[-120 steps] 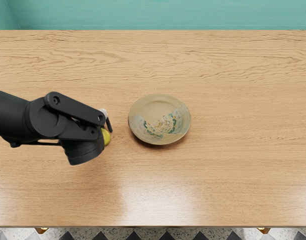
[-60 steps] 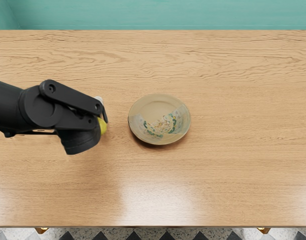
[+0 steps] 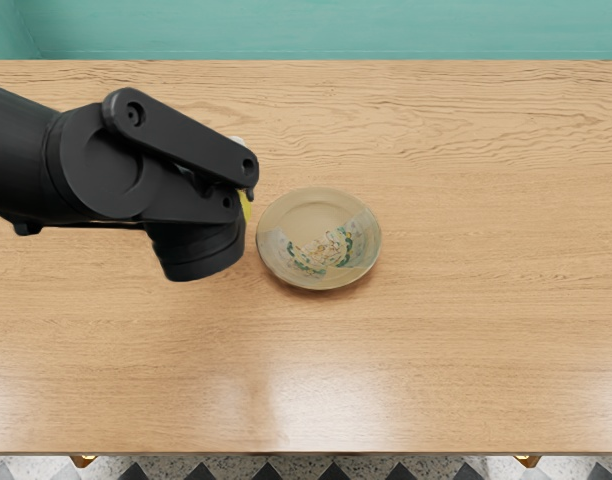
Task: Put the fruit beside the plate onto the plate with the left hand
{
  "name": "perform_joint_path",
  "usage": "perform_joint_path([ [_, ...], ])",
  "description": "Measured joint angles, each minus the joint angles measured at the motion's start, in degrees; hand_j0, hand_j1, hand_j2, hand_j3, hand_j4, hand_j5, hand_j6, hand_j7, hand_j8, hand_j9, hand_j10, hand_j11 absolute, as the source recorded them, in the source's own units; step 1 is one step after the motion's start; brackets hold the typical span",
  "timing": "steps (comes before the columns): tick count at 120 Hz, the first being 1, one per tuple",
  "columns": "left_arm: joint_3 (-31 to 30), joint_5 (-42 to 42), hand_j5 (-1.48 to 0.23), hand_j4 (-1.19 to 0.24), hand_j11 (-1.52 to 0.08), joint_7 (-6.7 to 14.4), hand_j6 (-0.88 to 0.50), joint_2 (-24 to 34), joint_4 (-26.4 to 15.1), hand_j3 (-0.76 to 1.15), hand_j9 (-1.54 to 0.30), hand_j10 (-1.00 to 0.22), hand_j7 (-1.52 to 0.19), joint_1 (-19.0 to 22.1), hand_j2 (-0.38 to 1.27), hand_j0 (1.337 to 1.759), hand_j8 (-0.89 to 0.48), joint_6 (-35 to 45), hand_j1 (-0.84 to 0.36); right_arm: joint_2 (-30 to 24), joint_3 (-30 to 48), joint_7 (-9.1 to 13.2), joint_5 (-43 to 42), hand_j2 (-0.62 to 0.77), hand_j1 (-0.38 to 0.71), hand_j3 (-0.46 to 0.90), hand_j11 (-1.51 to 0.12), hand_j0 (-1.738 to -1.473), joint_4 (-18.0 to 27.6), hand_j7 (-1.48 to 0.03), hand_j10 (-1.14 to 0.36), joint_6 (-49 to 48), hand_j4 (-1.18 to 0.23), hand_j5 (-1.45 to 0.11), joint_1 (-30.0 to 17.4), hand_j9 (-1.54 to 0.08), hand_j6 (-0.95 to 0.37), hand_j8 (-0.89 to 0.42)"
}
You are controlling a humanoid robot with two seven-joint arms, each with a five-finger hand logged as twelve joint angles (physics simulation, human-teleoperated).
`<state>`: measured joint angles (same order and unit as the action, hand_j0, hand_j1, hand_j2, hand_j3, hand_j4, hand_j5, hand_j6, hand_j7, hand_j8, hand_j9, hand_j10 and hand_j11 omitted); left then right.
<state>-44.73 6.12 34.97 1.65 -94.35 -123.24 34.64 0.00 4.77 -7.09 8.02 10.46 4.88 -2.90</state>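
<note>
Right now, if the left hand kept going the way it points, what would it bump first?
Probably the plate. The left hand, holding the yellow fruit, points toward the plate's near rim. It may be raised enough to pass over; height is unclear.

fruit (image 3: 244, 206): yellow sliver, just left of plate (image 3: 306, 205) | plate: round, patterned, upright

We saw a broad wooden table (image 3: 436, 380) with wavy grain, a pale sheen toward its near edge, a teal wall (image 3: 326, 28) beyond its far edge, checkered floor (image 3: 286, 470) below the near edge.
</note>
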Motion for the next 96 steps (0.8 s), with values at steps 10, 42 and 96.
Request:
perform_joint_path([
  [10, 0.92, 2.67, -1.23, -0.81, -1.16, -0.02, -0.36, -1.63, -0.15, 0.00, -1.16, -0.82, -1.18, -2.19, 0.62, 1.653, -0.39, 0.01, -0.33, 0.00, -0.02, -0.01, 0.00, -0.01, -0.31, 0.00, -0.05, -1.658, 0.00, -0.05, -0.03, 0.00, -0.04, -0.05, 0.00, -0.05, -0.04, -0.04],
  [42, 4.86, 6.27, -1.22, -0.83, -1.17, -0.06, -0.35, -1.65, 1.29, 0.00, -1.16, -0.84, -1.17, -2.11, 0.90, 1.652, -0.41, 0.05, -0.43, 0.00, -0.03, -0.01, -0.02, -0.01, -0.31, 0.00, -0.05, -1.658, 0.00, -0.05, -0.04, 0.02, -0.04, -0.05, 0.00, -0.05, -0.04, -0.04],
  [96, 5.65, 6.54, -0.71, -0.52, -0.70, 0.03, -0.40, -1.65, 5.74, 0.00, -0.69, -0.53, -0.70, 1.65, 0.29, 1.657, -0.41, 0.34, -0.22, 0.00, -0.10, -0.02, -0.02, -0.01, -0.31, 0.00, -0.05, -1.658, 0.00, -0.05, -0.03, 0.02, -0.03, -0.05, 0.01, -0.05, -0.04, -0.03],
])
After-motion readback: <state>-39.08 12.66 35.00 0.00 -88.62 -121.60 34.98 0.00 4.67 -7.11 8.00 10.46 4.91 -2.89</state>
